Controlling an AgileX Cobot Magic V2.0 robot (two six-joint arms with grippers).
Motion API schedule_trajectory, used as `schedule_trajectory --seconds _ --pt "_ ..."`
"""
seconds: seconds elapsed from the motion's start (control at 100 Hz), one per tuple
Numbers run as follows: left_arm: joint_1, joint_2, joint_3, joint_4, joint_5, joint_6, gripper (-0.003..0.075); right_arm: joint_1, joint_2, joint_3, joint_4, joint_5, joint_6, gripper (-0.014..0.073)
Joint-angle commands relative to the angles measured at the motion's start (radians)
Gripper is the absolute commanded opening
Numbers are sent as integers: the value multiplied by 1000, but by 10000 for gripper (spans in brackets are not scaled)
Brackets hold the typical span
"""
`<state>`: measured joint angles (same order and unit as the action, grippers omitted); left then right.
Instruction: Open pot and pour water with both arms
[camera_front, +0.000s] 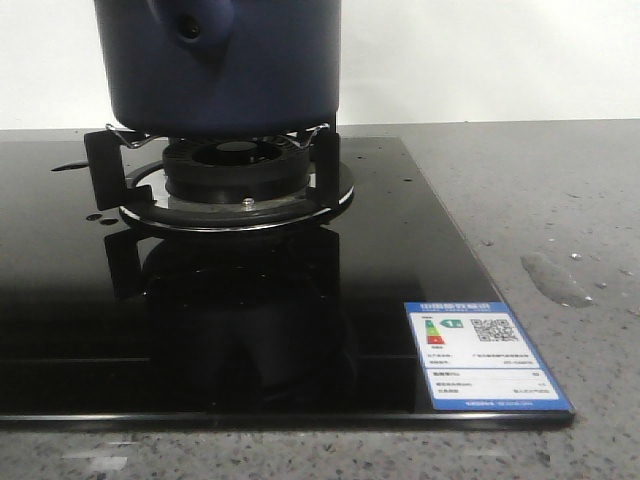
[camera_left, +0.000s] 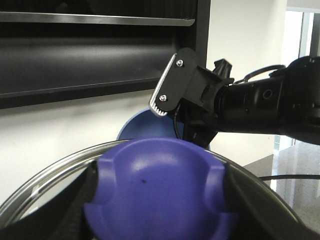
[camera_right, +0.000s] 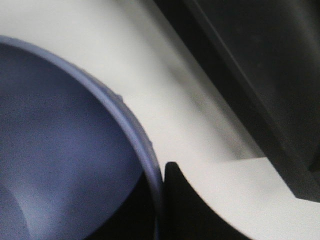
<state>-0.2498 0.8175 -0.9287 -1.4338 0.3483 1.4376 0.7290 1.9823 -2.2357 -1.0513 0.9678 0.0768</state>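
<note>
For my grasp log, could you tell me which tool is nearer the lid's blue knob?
Left. The left tool flanks the knob; the right tool sits beyond the lid, near the pot.

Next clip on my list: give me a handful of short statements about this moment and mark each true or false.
1. The pot sits on the burner stand. True.
2. The energy label is at the cooktop's far left corner. False: it is at the near right corner.
3. The left gripper is around a blue lid knob. True.
4. The counter right of the cooktop is dry. False: a wet patch and drops lie there.
5. The pot's side handle is red. False: it is dark blue.
</note>
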Motion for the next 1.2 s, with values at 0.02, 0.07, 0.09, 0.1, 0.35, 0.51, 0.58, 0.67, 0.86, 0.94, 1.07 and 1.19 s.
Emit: schedule_trajectory --seconds 0.02,0.07,0.09,0.1,0.35,0.51,0.58,0.67,0.86,0.94,1.07,1.19 --pt "-23 -13 -34 -35 -49 -8 221 11 -64 -35 -133 -77 6 -41" --pt "-24 -13 -34 -35 -54 -8 221 21 -67 -35 -159 -88 8 -41" --pt "-24 -13 -34 -35 -56 -8 221 24 -67 -35 -174 -93 8 -41" --pt "-24 -13 -34 -35 -56 -8 221 27 -67 -35 -184 -95 8 -41" --pt "-24 -13 -34 -35 -58 -8 221 57 -67 -35 -323 -126 54 -41" --pt "-24 -13 -34 -35 -58 -8 221 68 -67 -35 -356 -128 54 -41" --pt "-24 -13 -34 -35 -58 -8 221 77 -68 -35 -376 -134 54 -41" --pt "-24 -13 -34 -35 -58 -8 221 83 -68 -35 -385 -143 56 -41" --pt "-24 -13 -34 -35 -58 -8 221 83 -68 -35 -376 -131 86 -41" --pt "-24 -13 -34 -35 -58 -8 221 81 -66 -35 -310 -111 104 -42" --pt "-24 -13 -34 -35 -58 -8 221 65 -60 -35 -146 2 150 -42" --pt "-24 -13 -34 -33 -58 -6 221 29 -60 -35 -22 152 236 -42"
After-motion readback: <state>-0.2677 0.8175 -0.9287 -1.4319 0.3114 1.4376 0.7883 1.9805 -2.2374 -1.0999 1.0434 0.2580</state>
